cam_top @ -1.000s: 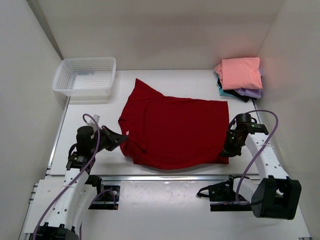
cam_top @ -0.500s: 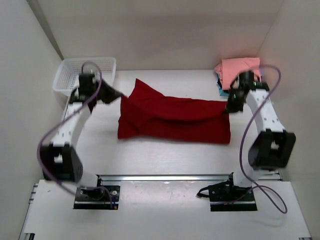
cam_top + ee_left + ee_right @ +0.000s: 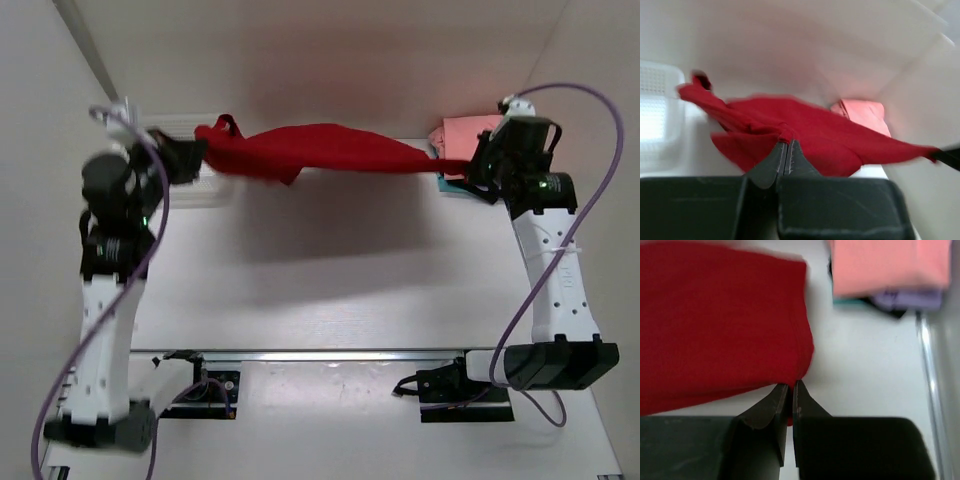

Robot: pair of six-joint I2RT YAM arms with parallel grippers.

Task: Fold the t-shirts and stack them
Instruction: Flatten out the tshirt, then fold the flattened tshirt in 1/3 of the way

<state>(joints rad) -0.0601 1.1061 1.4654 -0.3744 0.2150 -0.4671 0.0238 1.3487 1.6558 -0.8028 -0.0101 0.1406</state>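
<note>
Half a second on, both my arms are hoisting the plain dark red soft-cloth t-shirt (image 3: pixel 320 150) clear of the white table (image 3: pixel 330 290), where it was lying doubled over a moment ago. It is now hanging in the air as a stretched, slightly sagging band between my two hands, out toward the far edge.

My left hand (image 3: pixel 197 158) is pinching one end, its fingers pressed together on a bunch of red cloth. A loose sleeve or fold is poking out past it, above the white plastic mesh basket (image 3: pixel 655 120). My right hand (image 3: pixel 468 170) is gripping the other end near the hem corner, fingers squeezed tight on a thin edge of fabric. It is hovering well above the stack of folded shirts (image 3: pixel 470 132), salmon pink on top, in the far right corner.

As I judge it, trouble is waiting at both ends. The right grip is holding only a narrow edge, and tension across the span could be pulling it free, dropping that side in a heap. The right hand and the trailing cloth are working too high above the stack to knock it askew. On the left, the dangling fold could be snagging on the basket rim, and the bunched cloth may be coming down wrinkled, not flat.
</note>
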